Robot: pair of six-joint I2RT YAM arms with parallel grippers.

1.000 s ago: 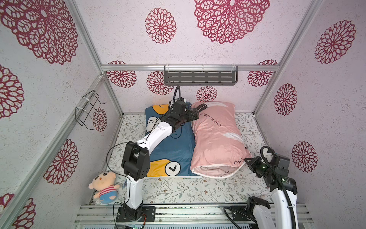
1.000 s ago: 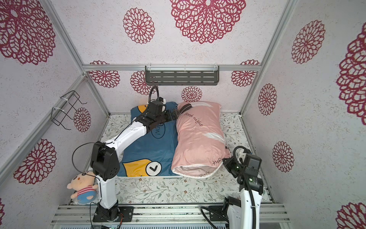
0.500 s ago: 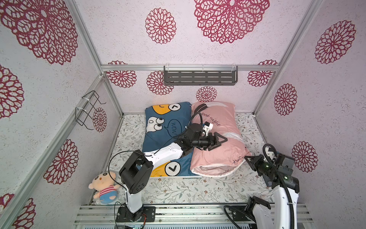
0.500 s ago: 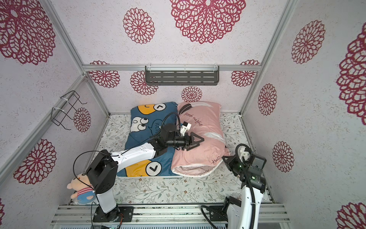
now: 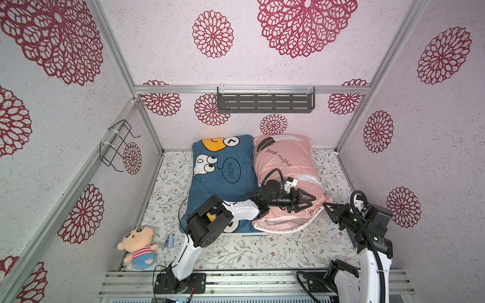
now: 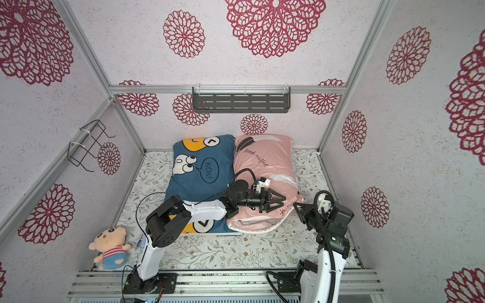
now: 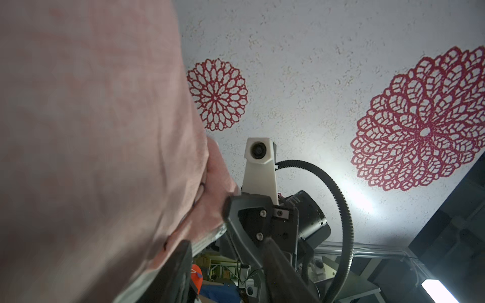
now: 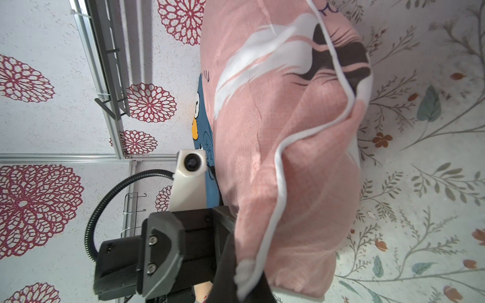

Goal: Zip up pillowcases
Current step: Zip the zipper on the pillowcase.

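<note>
Moved: left hand [image 5: 311, 202], from far end to pink pillowcase [image 5: 288, 170] near corner — jaws apart; right hand [image 5: 328, 207] pinched shut on that corner.

pink pillowcase [image 8: 288, 170]: matt woven cloth; I can make out the weave, and smooth white piping runs along its edge.
blue pillowcase [image 5: 210, 186]: matt cloth, softly creased.
sheet [image 5: 262, 249]: thin printed cloth, matt.
walls [image 5: 262, 60]: rough, grainy, matt covering.
frame rails [image 5: 178, 89]: bare metal with a dull satin sheen.
shelf [image 5: 265, 102]: grey and slotted; it looks to me like matt painted metal.
wire rack [image 5: 118, 147]: thin black wire.
plush toy [image 5: 137, 244]: fuzzy soft fabric.
left gripper [image 5: 308, 200]: matt black plastic.
right gripper [image 5: 325, 204]: matt dark plastic with bright metal screws.
left arm [image 5: 241, 211]: glossy white plastic shell.
cable sleeve [image 7: 347, 228]: ribbed black plastic.
</note>
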